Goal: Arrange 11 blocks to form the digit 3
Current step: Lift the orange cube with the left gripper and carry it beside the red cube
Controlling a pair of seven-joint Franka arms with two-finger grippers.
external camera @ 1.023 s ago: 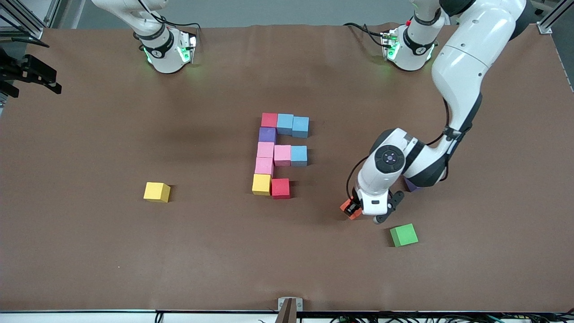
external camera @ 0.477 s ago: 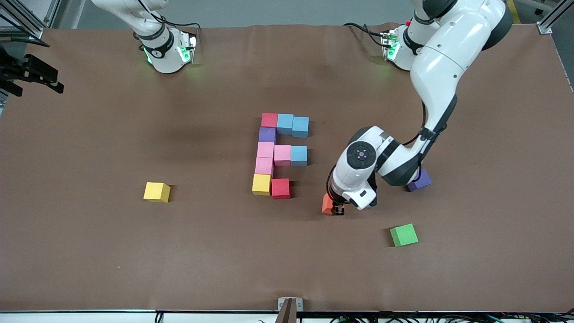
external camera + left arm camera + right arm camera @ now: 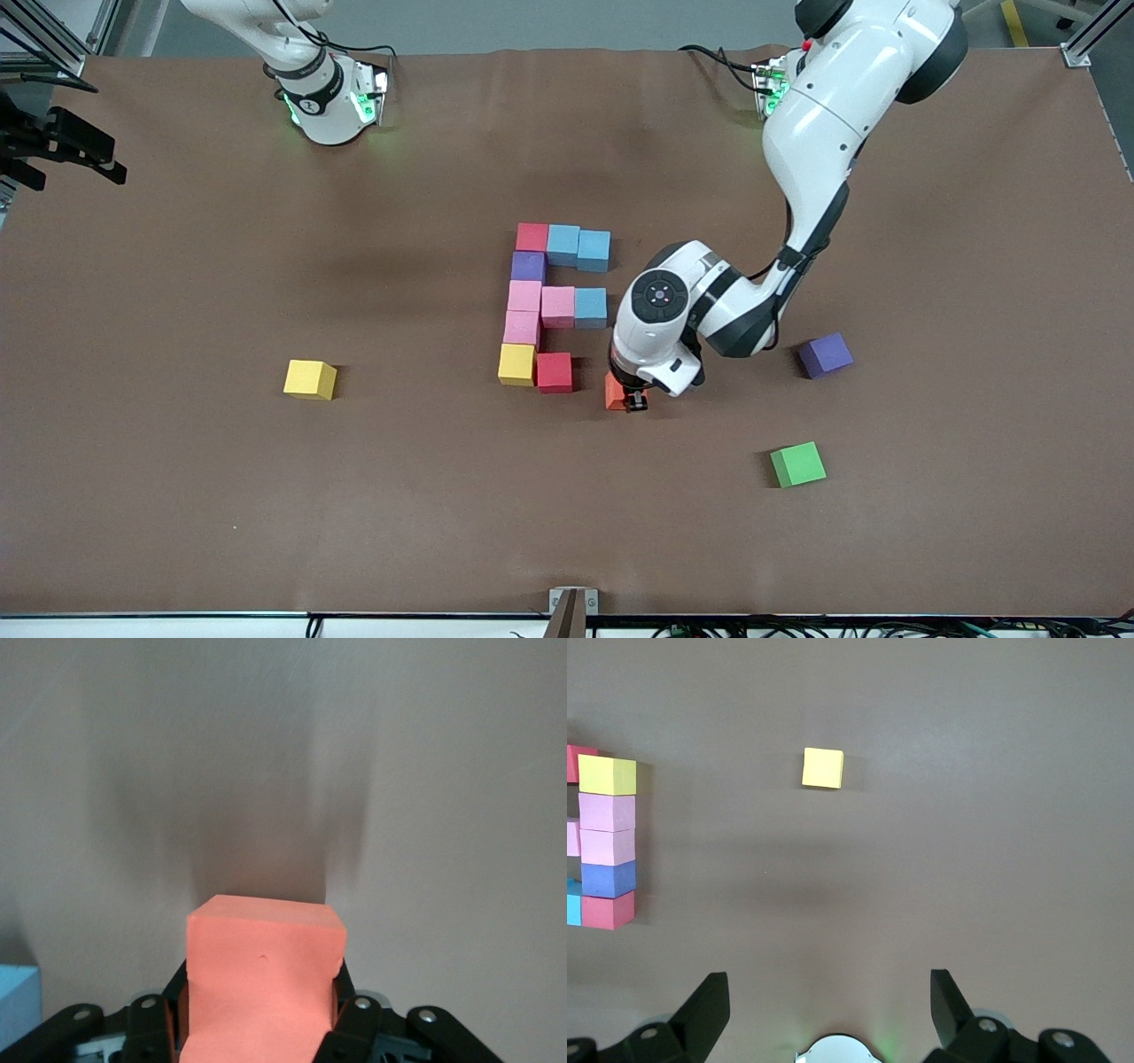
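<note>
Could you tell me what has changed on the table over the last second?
The left end effector, shut on the orange block, carried it across the table toward the red block at the figure's nearest bar, uncovering the loose purple cube. The figure, loose yellow cube, green cube and waiting, open right end effector stayed put.

— What sort of place is this?
— A robotics lab, by the look of it: two white arms bolted to a table under a plain brown cover.
— Anything else?
— Aluminium framing at the corners, cables at the bases, foam cubes as test pieces.
</note>
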